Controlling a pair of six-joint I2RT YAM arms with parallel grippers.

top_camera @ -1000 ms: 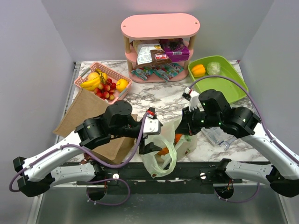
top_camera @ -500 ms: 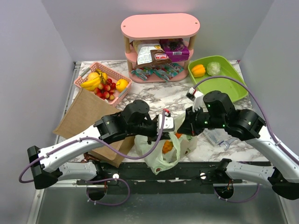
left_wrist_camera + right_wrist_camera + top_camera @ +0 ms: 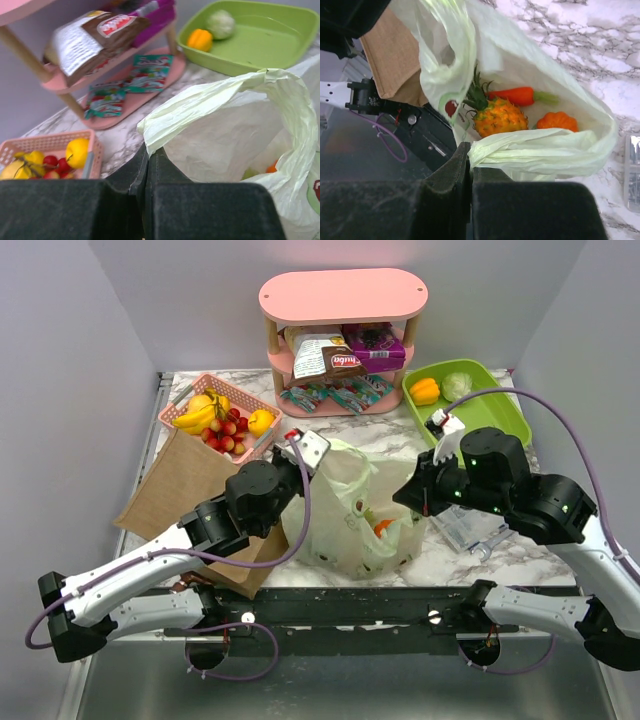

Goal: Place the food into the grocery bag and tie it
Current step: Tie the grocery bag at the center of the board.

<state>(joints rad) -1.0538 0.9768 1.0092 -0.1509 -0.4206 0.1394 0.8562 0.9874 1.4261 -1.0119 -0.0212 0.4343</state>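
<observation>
— Position of grocery bag [image 3: 350, 515]?
— On the worktop [image 3: 385, 435], straight in front of the pink shelf [image 3: 343, 295], on the robot's side of it. Slumped, mouth upward and open.
— Contents?
— Carrot [image 3: 512, 95], spiky orange fruit [image 3: 500, 117], small orange vegetable [image 3: 559, 121]. Not bagged: snack pack [image 3: 328, 355] and purple box [image 3: 378, 343], lying on the shelf's middle tier.
— Jaws?
— For the left jaws: pressed together on a gathered strip of the bag's top edge, likely a handle, on the side toward the pink basket [image 3: 243, 394] left-front of the shelf. For the right jaws: likewise pinching the opposite strip, on the side toward the green tray [image 3: 487, 380] right of the shelf.
— Deciding relation?
— Bag strung between the two pinches, long axis of the mouth left to right, parallel to the shelf's front. Each strip held by its nearer jaws.
— Judgement on what comes next?
— Probably draw both strips inward and cross them for the knot. Mind the thin film: easy to slip or tear. Shelf items possibly owed first.
</observation>
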